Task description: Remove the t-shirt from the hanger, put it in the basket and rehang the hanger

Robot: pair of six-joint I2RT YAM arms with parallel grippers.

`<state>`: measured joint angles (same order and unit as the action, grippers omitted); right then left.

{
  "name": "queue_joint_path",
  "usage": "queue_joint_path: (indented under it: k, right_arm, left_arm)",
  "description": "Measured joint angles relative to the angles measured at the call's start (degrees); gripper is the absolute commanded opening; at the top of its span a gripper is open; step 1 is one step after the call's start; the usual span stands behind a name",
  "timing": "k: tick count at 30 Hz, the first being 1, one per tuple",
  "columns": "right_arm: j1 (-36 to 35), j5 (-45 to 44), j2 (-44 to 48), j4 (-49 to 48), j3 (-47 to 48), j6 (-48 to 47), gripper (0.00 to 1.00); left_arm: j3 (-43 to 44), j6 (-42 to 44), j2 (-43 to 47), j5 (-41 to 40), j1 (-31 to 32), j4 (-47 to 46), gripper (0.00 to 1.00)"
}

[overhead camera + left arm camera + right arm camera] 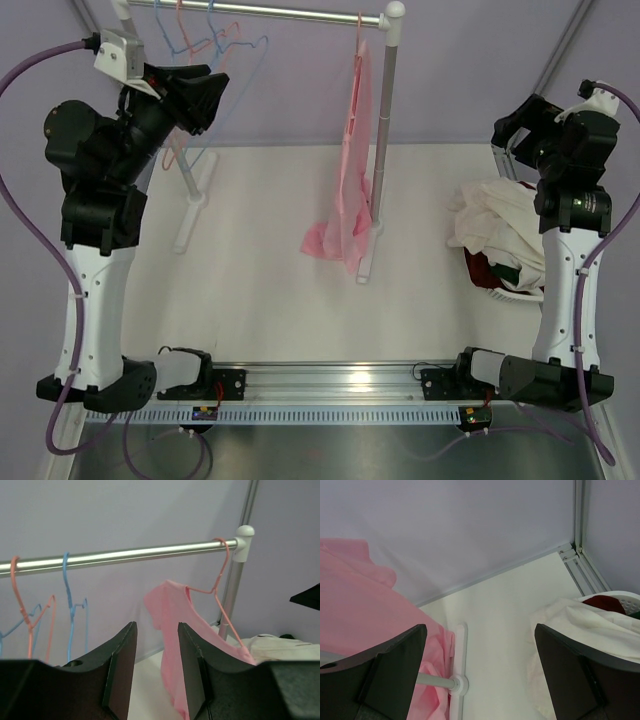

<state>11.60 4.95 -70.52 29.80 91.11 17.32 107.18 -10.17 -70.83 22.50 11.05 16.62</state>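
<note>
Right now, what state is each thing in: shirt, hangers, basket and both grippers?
pink t-shirt: on its hanger, hem bunched on the table.
pink hanger: hooked on the rail.
spare hangers: empty, on the rail.
basket: heaped with clothes.
left gripper: open, empty.
right gripper: open wide, empty.

White table (pixel 270 300) — on it rack feet (pixel 193 203), a laundry basket (pixel 505 295), the pink t-shirt (pixel 335 240), hem pooled.
</note>
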Motion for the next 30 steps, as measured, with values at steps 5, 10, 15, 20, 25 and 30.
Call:
queue_joint_path:
  k: [5, 10, 15, 20, 25, 30]
  right_arm:
    - [-1.9, -0.4, -0.7, 0.4, 1.6, -0.6, 0.99]
    - [-6.4, 1.8, -2.0, 3.1, 6.7, -1.7, 0.99]
    - [-9.7, 6.5, -2.4, 4.0, 11.6, -1.7, 0.99]
    - [-10.2, 8.2, -2.4, 4.5, 12.5, -1.8, 0.99]
    - [-10.2, 8.2, -3.5, 6.0, 12.5, -2.2, 1.00]
    - [-10.2, 8.2, -4.3, 6.6, 12.3, -2.4, 0.99]
  left_arm:
    - [2.7, -0.6, -3.1, -2.8, 6.8, -0.4, 0.43]
    - [6.7, 0.1, -9.9, -7.2, 13.0, 0.7, 0.43]
    - [13.2, 0.9, -19.5, -10.6, 16.7, 3.1, 0.43]
    - [17.6, 2.7, -26.1, -13.9, 20.5, 5.5, 0.45]
    - [20.7, 3.6, -28.7, -14.2, 23.6, 6.5, 0.45]
    - [21.7, 4.2, -28.7, -14.1, 24.9, 6.4, 0.45]
